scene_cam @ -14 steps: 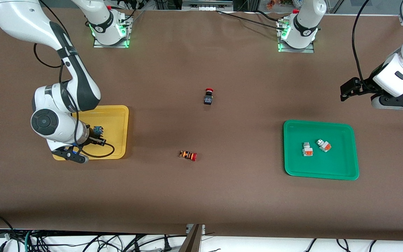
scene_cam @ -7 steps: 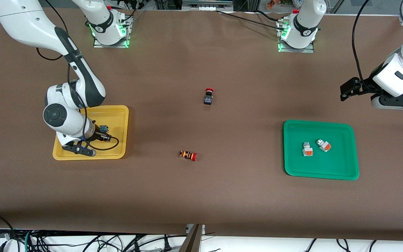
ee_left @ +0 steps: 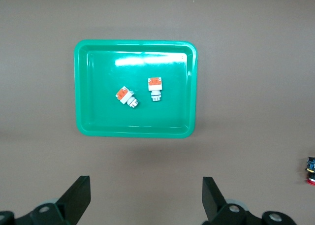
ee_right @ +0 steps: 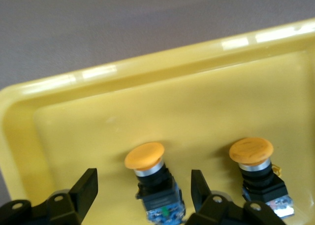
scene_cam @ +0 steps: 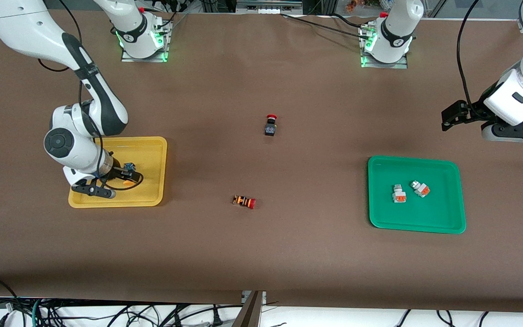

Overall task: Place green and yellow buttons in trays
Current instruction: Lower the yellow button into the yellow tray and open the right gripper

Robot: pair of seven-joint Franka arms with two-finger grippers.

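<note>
The yellow tray (scene_cam: 152, 152) lies toward the right arm's end of the table. My right gripper (scene_cam: 125, 176) is low over it and open. In the right wrist view the yellow tray (ee_right: 147, 107) holds two black-bodied buttons with orange-yellow caps. One button (ee_right: 147, 158) lies between the right gripper's (ee_right: 142, 183) fingers with a gap on each side. The second button (ee_right: 252, 153) lies beside it. The green tray (scene_cam: 443, 213) holds two white-and-orange buttons (scene_cam: 398, 193) (scene_cam: 420, 188). My left gripper (scene_cam: 448, 119) waits, open and empty, above the table beside the green tray (ee_left: 98, 121).
A black button with a red cap (scene_cam: 270, 125) stands near the table's middle. An orange-striped black button with a red cap (scene_cam: 244, 201) lies nearer to the front camera. Both are on bare brown table between the trays.
The right gripper has shifted over the yellow tray, first toward the table's middle, then back toward the right arm's end. The left arm has not moved.
</note>
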